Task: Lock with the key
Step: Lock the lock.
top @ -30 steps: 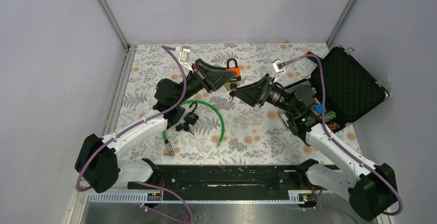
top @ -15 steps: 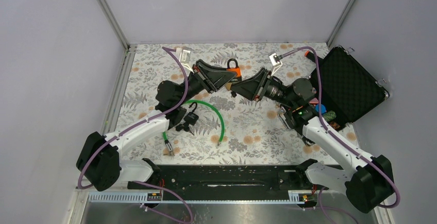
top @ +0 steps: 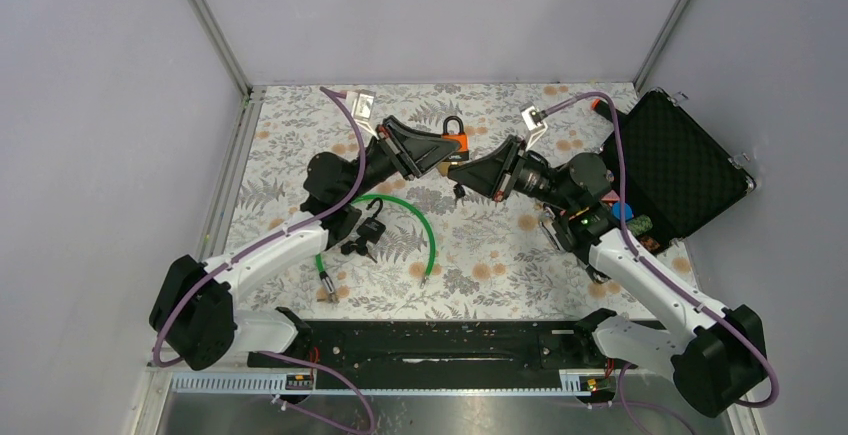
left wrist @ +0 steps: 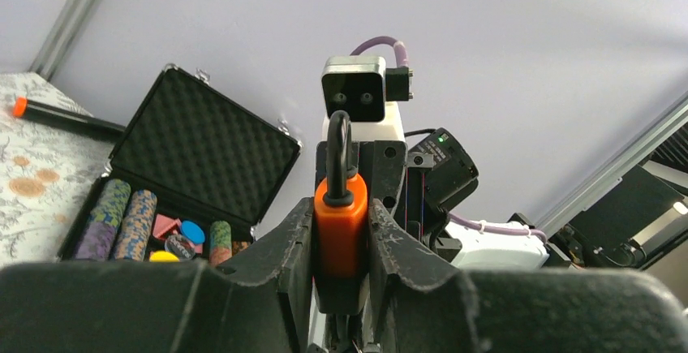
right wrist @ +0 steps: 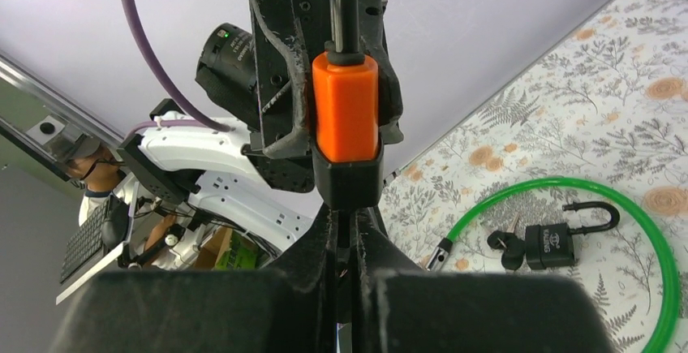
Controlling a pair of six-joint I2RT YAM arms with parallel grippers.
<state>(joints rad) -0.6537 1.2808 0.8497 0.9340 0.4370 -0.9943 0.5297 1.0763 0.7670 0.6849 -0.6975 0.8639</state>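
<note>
Left gripper [top: 447,152]: narrow, clamped on the sides of the orange padlock [top: 456,141]. It's holding the lock up off the table, with the black shackle poking out past the fingertips.
Padlock spot: in the air over the far-middle of the floral tablecloth [top: 500,255], sandwiched between the two grippers.
Right gripper [top: 463,168]: fingers pinched together, tips right up against the padlock's black bottom end. Can't tell what's between them; its wrist view only shows a thin slit.
Key: there's one by the black padlock on the cloth. A small dark bit [top: 459,193] dangles just under where the grippers meet, too tiny to call.
Black padlock [top: 372,227]: lying on the cloth inside the green cable [top: 432,240] loop, near the left arm.
Case [top: 680,165]: black, foam-lined, open at the right edge, with poker chips inside.
</note>
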